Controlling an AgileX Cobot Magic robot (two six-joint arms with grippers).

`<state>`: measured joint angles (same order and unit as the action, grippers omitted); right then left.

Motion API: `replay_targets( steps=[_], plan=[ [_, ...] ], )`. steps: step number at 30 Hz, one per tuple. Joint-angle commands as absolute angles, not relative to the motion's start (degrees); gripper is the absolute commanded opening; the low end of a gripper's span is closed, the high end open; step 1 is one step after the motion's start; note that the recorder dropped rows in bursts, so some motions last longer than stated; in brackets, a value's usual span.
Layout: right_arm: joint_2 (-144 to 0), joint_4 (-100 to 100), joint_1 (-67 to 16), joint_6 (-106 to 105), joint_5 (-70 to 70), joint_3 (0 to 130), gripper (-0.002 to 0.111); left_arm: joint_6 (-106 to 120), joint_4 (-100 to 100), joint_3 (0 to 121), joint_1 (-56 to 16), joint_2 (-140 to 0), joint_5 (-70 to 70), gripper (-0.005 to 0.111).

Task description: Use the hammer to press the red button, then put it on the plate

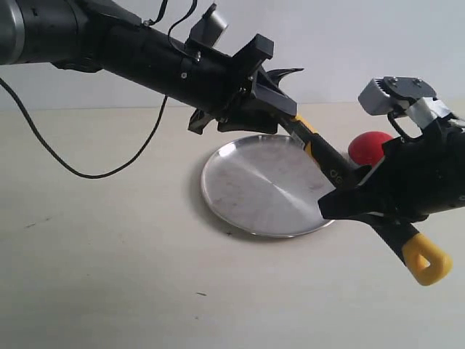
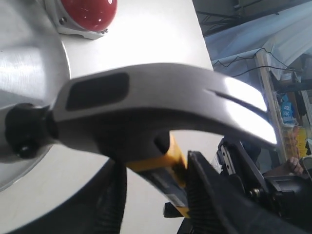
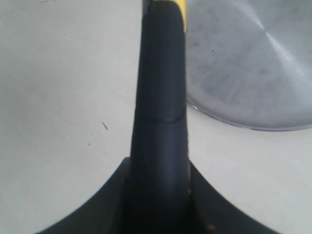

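Note:
The hammer (image 1: 328,161) hangs slanted above the table, its dark head (image 2: 161,102) up by my left gripper and its yellow end (image 1: 429,263) low at the right. My right gripper (image 1: 363,200) is shut on the black handle (image 3: 161,87). My left gripper (image 1: 270,109) stands open around the neck just under the head; one finger (image 2: 209,195) touches the yellow neck, the other stands apart. The silver plate (image 1: 247,189) lies below the head end. The red button (image 1: 370,147) sits beyond the plate, partly hidden behind my right arm.
A black cable (image 1: 80,163) loops over the table at the left. The right wrist camera housing (image 1: 396,94) rises above the button. Pale tabletop spreads in front of and left of the plate.

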<state>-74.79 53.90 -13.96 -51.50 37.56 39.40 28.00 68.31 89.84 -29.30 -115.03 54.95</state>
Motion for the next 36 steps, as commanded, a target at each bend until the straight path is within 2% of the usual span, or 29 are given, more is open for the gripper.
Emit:
replay_targets(
  steps=[1, 4, 8, 15, 25, 27, 28, 30, 32, 36],
  plan=[
    [-73.13, 56.93, -14.03, -52.21, 35.02, 40.35, 0.0, 29.86, 62.29, 89.58, -29.73, -115.09, 56.19, 0.024],
    [-72.89, 57.01, -14.03, -52.21, 34.57, 40.35, 0.0, 29.86, 62.29, 89.58, -29.73, -115.09, 56.19, 0.042],
    [-71.77, 57.01, -14.03, -52.21, 33.51, 40.35, 0.0, 29.86, 62.41, 89.58, -29.73, -115.09, 56.19, 0.053],
    [-70.49, 55.89, -14.03, -51.5, 32.58, 40.35, 0.0, 29.86, 63.2, 89.58, -29.61, -114.98, 56.66, 0.054],
    [-67.84, 41.97, -14.03, -37.19, 26.72, 40.35, 0.0, 29.86, 62.67, 89.58, -27.94, -110.73, 59.02, 0.054],
    [-66.91, 37.34, -14.03, -31.9, 25.66, 40.35, 0.0, 29.86, 62.31, 89.58, -27.94, -109.64, 60.0, 0.051],
    [-66.39, 33.97, -14.03, -28.08, 25.05, 40.35, 0.0, 29.86, 61.52, 89.58, -27.8, -108.95, 60.61, 0.044],
    [-65.26, 26.73, -14.03, -20.42, 24.52, 40.35, 0.0, 29.86, 59.36, 89.45, -27.8, -107.29, 61.55, 0.027],
    [-63.95, 17.69, -14.03, -11.93, 25.06, 40.35, 0.0, 30.13, 57.66, 88.45, -27.8, -105.28, 62.41, 0.002],
    [-61.9, 1.55, -14.03, 2.03, 29.34, 40.35, 0.0, 37.46, 59.89, 82.58, -27.92, -99.52, 62.85, 0.0]
  ],
)
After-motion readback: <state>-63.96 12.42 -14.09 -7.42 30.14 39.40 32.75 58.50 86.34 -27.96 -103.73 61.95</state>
